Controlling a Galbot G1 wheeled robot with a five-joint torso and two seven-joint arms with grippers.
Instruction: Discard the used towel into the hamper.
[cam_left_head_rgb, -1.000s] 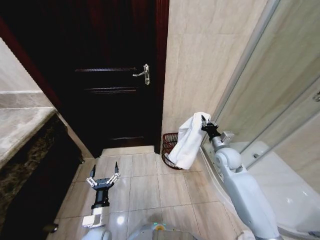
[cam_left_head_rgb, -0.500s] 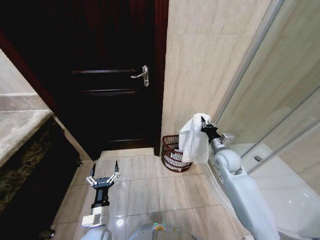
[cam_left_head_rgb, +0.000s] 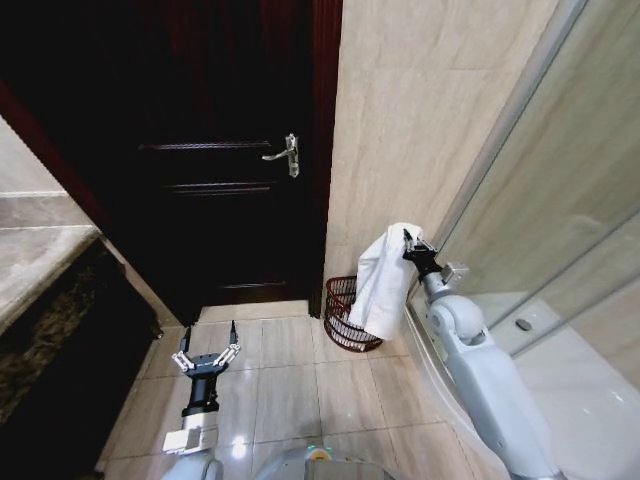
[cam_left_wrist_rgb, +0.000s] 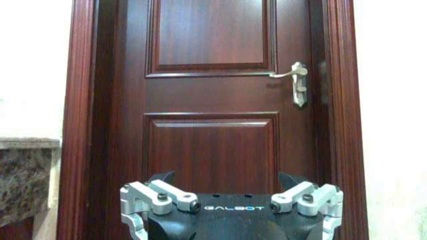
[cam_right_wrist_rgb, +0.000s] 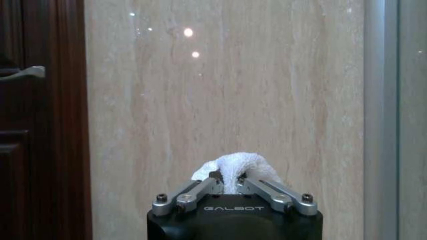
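Head view: right pincer (cam_left_head_rgb: 409, 243) was raised by the wall, clamped on towel (cam_left_head_rgb: 385, 282), which hung down in front of hamper (cam_left_head_rgb: 345, 314); hamper sat on floor (cam_left_head_rgb: 290, 380) w/ its right side behind the cloth. Left pincer (cam_left_head_rgb: 206, 352) low, spread wide, well apart.

Left wrist: left pincer (cam_left_wrist_rgb: 231, 207) wide, facing door (cam_left_wrist_rgb: 213, 100).

Right wrist: right pincer (cam_right_wrist_rgb: 230, 187) pinched towel (cam_right_wrist_rgb: 233, 167).

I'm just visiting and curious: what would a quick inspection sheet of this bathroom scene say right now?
Surface: tiled floor, bare, glossy.
Job's things: white towel hangs from the right gripper, in front of the hamper by the wall.
Clutter: nothing seen.
Grippers: right gripper shut on the towel, raised; left gripper open, low over the floor.
Cables: nothing seen.
Surroundings: dark wooden door closed, stone counter, glass shower panel.
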